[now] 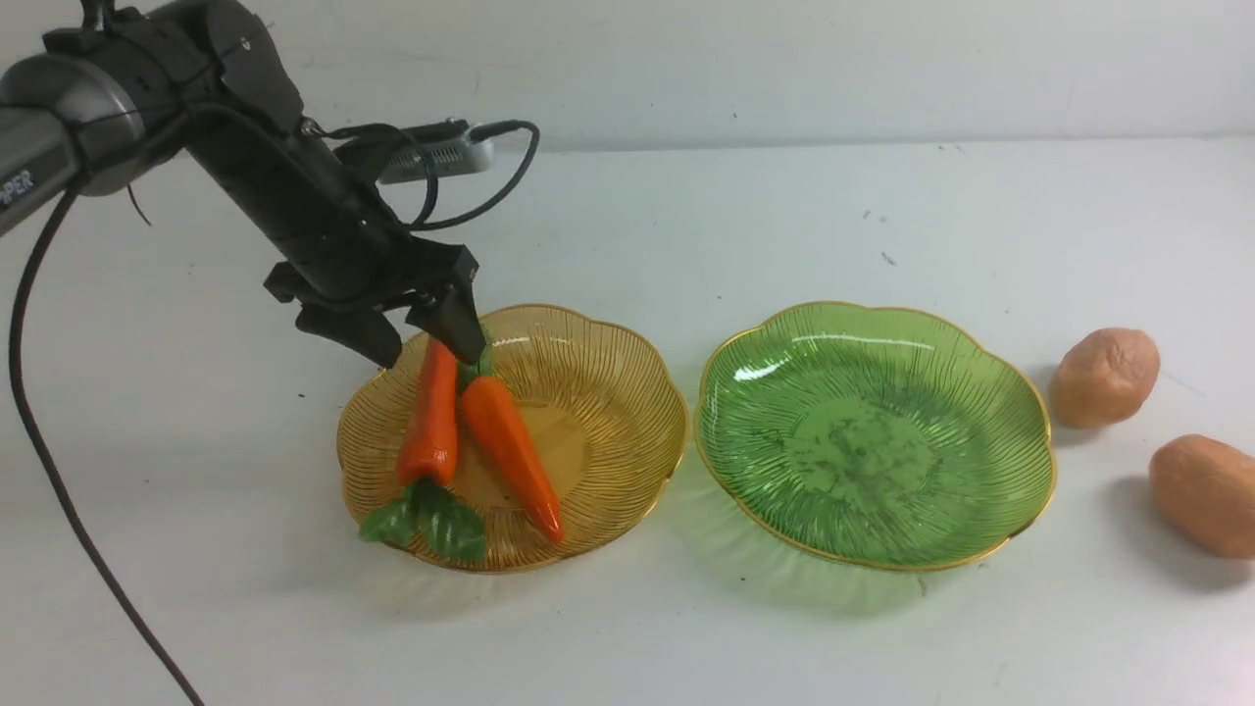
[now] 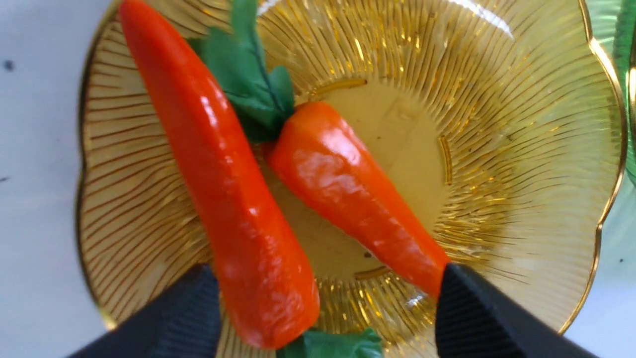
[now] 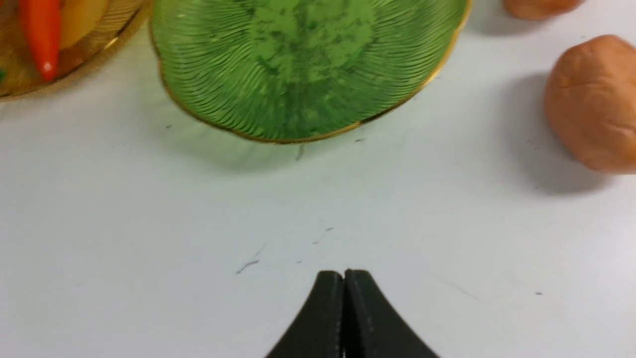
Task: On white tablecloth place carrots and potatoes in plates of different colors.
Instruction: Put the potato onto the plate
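Both carrots lie in the amber plate, side by side and pointing opposite ways, one with its leaves over the rim at 7 o'clock. The left gripper hovers at the plate's 10 o'clock edge, fingers spread wide and holding nothing. Whether one finger brushes a carrot tip is hard to tell from the front. The carrot half of the task looks done.

The green plate is bare. The two potatoes sit on the white tablecloth at its 3 and 4 o'clock, apart from it. The right gripper, fingers pressed together, hangs over the cloth at the green plate's 6 o'clock. The next move probably calls for it to open wide and reach for a potato, which is broad and lumpy.
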Controlling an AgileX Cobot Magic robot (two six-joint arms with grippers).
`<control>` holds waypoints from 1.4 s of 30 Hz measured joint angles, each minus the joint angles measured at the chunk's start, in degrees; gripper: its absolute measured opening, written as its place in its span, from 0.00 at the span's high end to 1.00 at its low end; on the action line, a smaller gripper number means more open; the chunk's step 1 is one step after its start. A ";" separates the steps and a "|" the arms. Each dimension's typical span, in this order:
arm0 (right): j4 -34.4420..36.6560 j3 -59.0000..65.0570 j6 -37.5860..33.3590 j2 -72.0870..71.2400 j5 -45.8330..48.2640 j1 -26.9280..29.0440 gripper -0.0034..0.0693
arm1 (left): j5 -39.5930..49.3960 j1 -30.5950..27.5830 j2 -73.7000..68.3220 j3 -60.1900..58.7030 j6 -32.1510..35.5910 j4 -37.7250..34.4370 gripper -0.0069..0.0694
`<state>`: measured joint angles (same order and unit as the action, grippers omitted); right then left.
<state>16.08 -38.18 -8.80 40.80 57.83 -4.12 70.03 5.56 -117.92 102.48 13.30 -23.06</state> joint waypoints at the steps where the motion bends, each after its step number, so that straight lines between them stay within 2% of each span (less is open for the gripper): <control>1: -0.93 -0.38 1.23 0.32 0.00 0.00 0.97 | 0.00 0.00 0.85 0.00 -0.83 0.89 0.20; 4: -10.60 -4.29 7.89 3.24 0.13 0.00 0.94 | 0.00 0.00 4.87 0.00 -2.52 4.55 0.36; 5: -13.89 -5.55 9.89 4.98 0.23 0.00 0.92 | 0.05 0.00 7.55 0.00 -2.90 6.75 0.50; 6: -14.41 -5.72 9.89 5.30 0.23 0.00 0.92 | 0.05 0.05 7.87 0.00 -2.90 7.03 0.52; 8: -18.08 -6.78 12.36 8.99 0.22 0.00 0.87 | 0.22 0.18 10.33 0.00 -3.30 9.43 0.67; 9: -20.17 -7.05 13.71 11.52 -0.32 0.00 0.81 | 0.40 0.22 12.62 0.00 -3.65 10.94 0.82; 11: -21.67 -7.17 15.26 14.22 -1.27 0.00 0.76 | 0.46 0.28 13.58 0.00 -3.67 11.49 0.86; 12: -23.63 -7.30 17.37 18.21 -2.96 0.00 0.64 | 0.47 0.52 14.59 0.00 -3.67 11.86 0.89; 13: -23.86 -7.36 17.37 18.74 -3.15 0.00 0.63 | 0.47 0.52 14.68 0.00 -3.67 11.86 0.89; 14: -25.30 -7.82 19.20 21.89 -3.97 0.00 0.56 | 0.55 0.71 14.95 0.00 -3.69 11.86 0.91; 15: -26.95 -8.88 21.55 26.31 -4.70 0.00 0.43 | 0.74 0.78 15.00 0.00 -3.69 11.80 0.91; 18: -29.98 -12.47 25.51 33.85 -4.98 0.00 0.27 | 0.94 0.78 14.94 0.00 -3.69 11.80 0.91; 19: -30.76 -13.75 26.23 36.17 -4.79 0.00 0.19 | 0.94 0.78 14.90 0.00 -3.69 11.80 0.91; 22: -34.71 -19.39 27.21 46.20 -4.18 0.00 0.04 | 1.08 0.78 14.90 0.00 -3.84 11.60 0.91; 28: -41.17 -26.31 27.33 60.04 -2.05 0.00 0.00 | 1.26 0.78 14.90 0.00 -3.89 9.66 0.91; 33: -41.81 -28.67 27.33 65.82 0.56 0.00 0.01 | 1.28 0.78 14.90 0.00 -3.89 9.66 0.91; 40: -42.00 -30.96 23.85 69.08 4.28 0.00 0.14 | 1.32 0.78 14.90 0.00 -3.89 9.66 0.91; 42: -40.91 -32.30 22.74 69.41 6.43 0.00 0.14 | 1.32 0.78 14.88 0.00 -3.71 9.66 0.91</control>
<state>-24.83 -70.48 13.94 110.21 64.26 -4.12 71.35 6.34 -103.05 102.48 9.59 -13.40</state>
